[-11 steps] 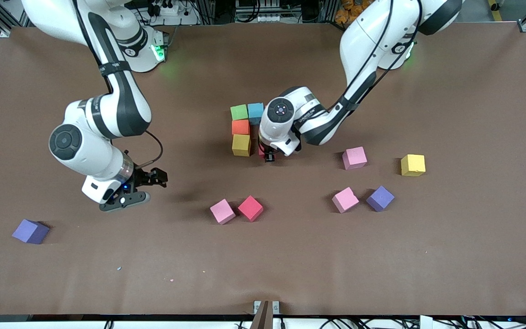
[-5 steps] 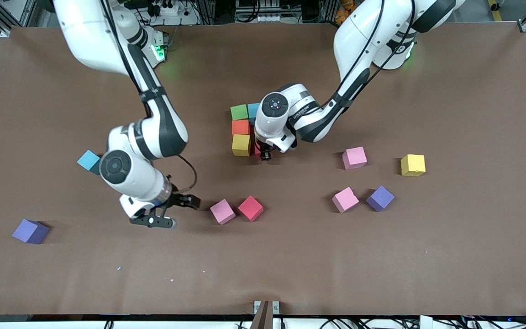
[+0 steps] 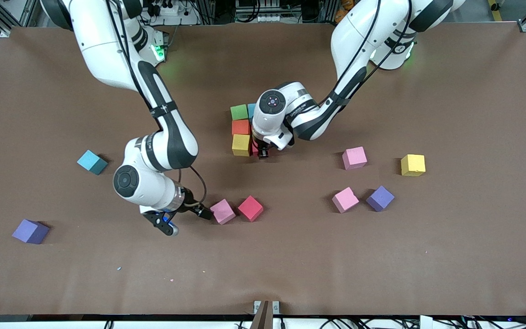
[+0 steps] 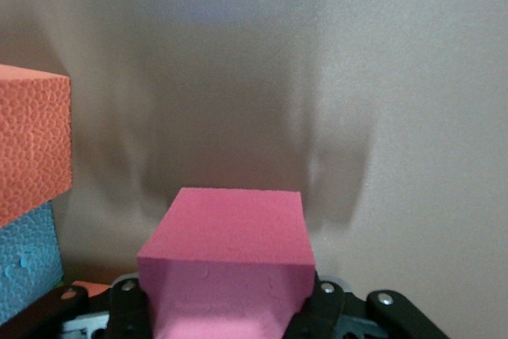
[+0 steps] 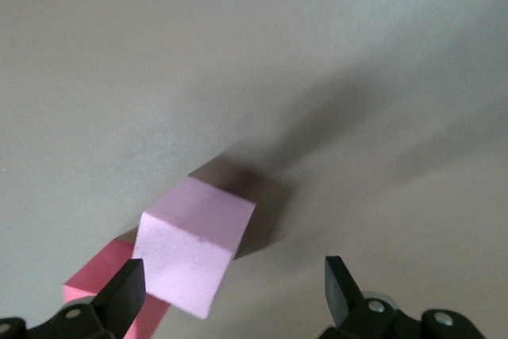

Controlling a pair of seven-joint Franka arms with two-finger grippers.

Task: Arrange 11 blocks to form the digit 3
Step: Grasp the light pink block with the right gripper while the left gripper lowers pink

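Several blocks form a cluster mid-table: green [image 3: 239,112], a partly hidden blue [image 3: 250,108], orange [image 3: 240,126] and yellow [image 3: 241,144]. My left gripper [image 3: 261,154] is low beside the yellow block, shut on a reddish-pink block [image 3: 255,148]. The left wrist view shows that block [image 4: 226,256] between the fingers of my left gripper [image 4: 226,311], with the orange block [image 4: 32,140] and the blue block [image 4: 28,263] alongside. My right gripper [image 3: 185,220] stands open just beside a pink block [image 3: 223,211], which touches a red block [image 3: 250,208]. In the right wrist view the pink block [image 5: 194,252] is off-centre between the fingers of my right gripper [image 5: 232,291].
Loose blocks lie toward the left arm's end: pink [image 3: 354,158], yellow [image 3: 412,165], pink [image 3: 345,199] and purple [image 3: 380,198]. Toward the right arm's end lie a blue block [image 3: 92,161] and a purple block [image 3: 30,231].
My right arm has swung across the table to the pink block, uncovering the loose blue block. My left gripper has shifted its block closer to the yellow block.
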